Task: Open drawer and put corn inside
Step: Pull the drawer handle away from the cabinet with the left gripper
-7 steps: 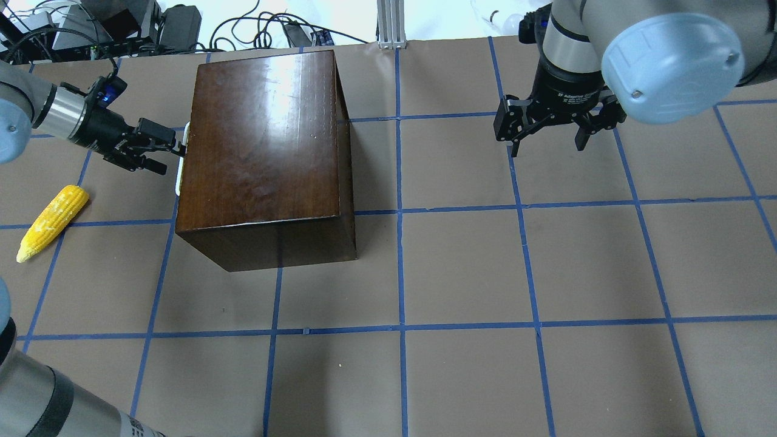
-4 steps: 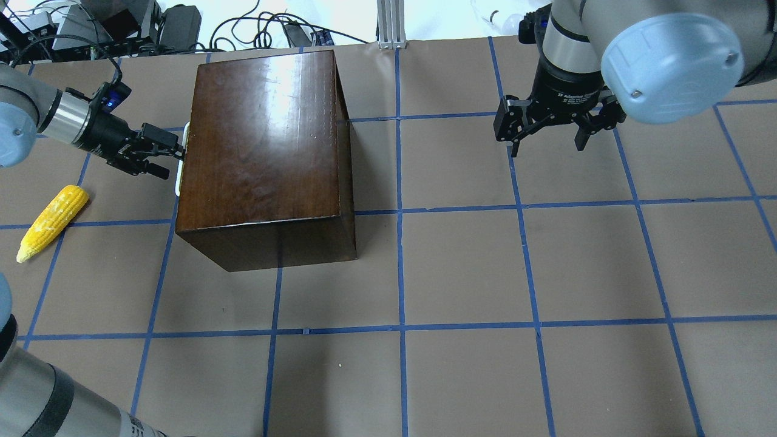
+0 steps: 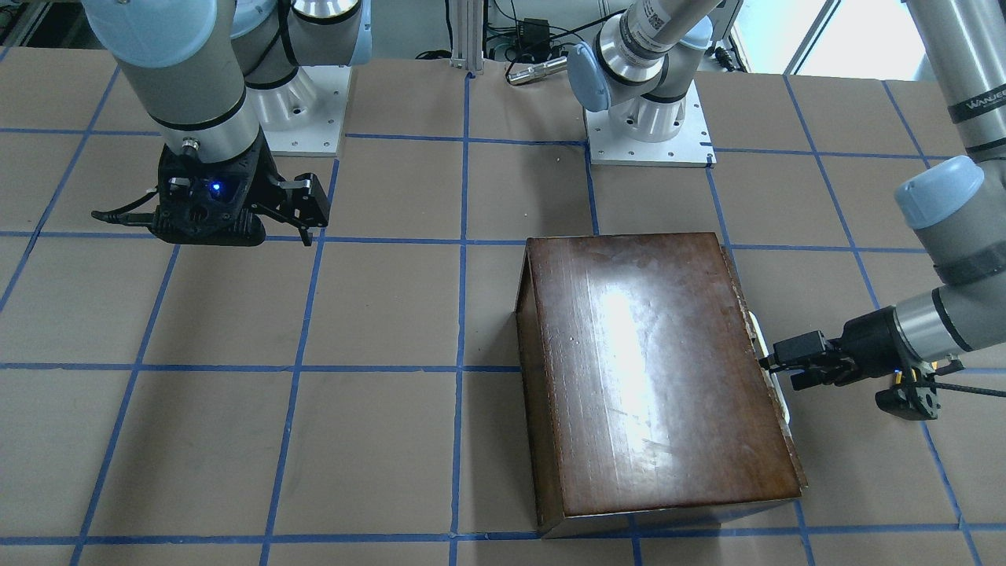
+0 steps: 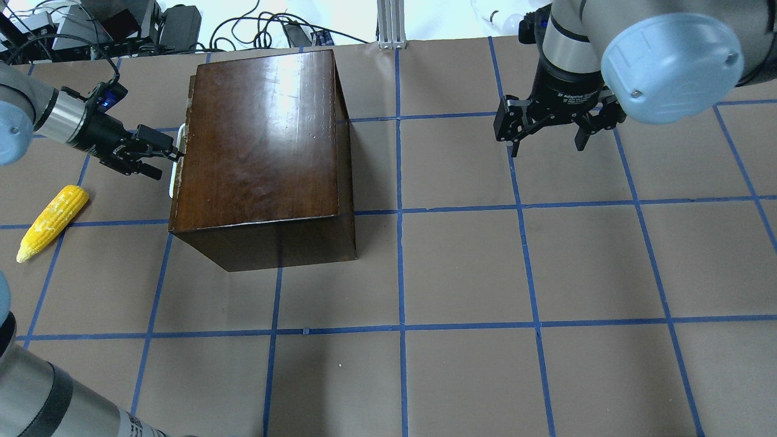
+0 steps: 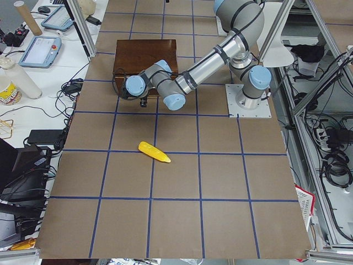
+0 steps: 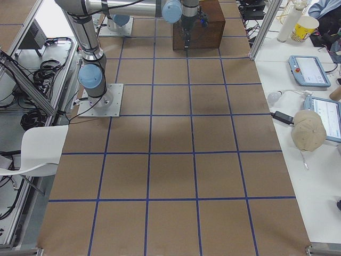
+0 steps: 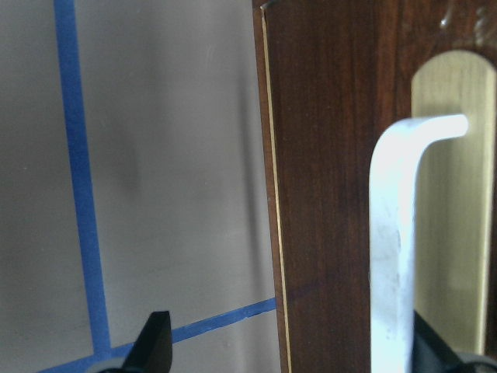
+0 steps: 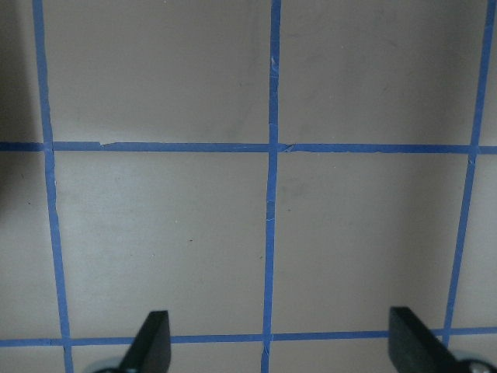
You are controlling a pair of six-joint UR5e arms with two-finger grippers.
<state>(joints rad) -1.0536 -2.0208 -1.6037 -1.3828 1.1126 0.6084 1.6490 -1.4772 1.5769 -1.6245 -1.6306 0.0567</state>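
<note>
The large dark brown box [image 4: 261, 139] stands at the table's far left; it also shows in the front view [image 3: 652, 369]. Its drawer [image 4: 176, 206] sticks out a narrow strip on the box's left side. My left gripper [image 4: 167, 161] is at the drawer's white handle [image 4: 172, 182]. In the left wrist view the jaws are wide apart, with the handle [image 7: 388, 233] just inside one finger against the drawer front [image 7: 334, 155]. The yellow corn [image 4: 51, 221] lies on the table left of the box. My right gripper [image 4: 546, 145] is open and empty, above the table's far right.
The table is brown paper with a blue tape grid [image 4: 400, 328]. Cables and equipment [image 4: 121, 24] lie beyond the far edge. The corn also shows in the left side view [image 5: 154, 153], a short way from the left arm.
My left gripper has moved only a little left, still at the drawer handle. The drawer front and its handle have slid out a little with it. The right arm has not moved.
</note>
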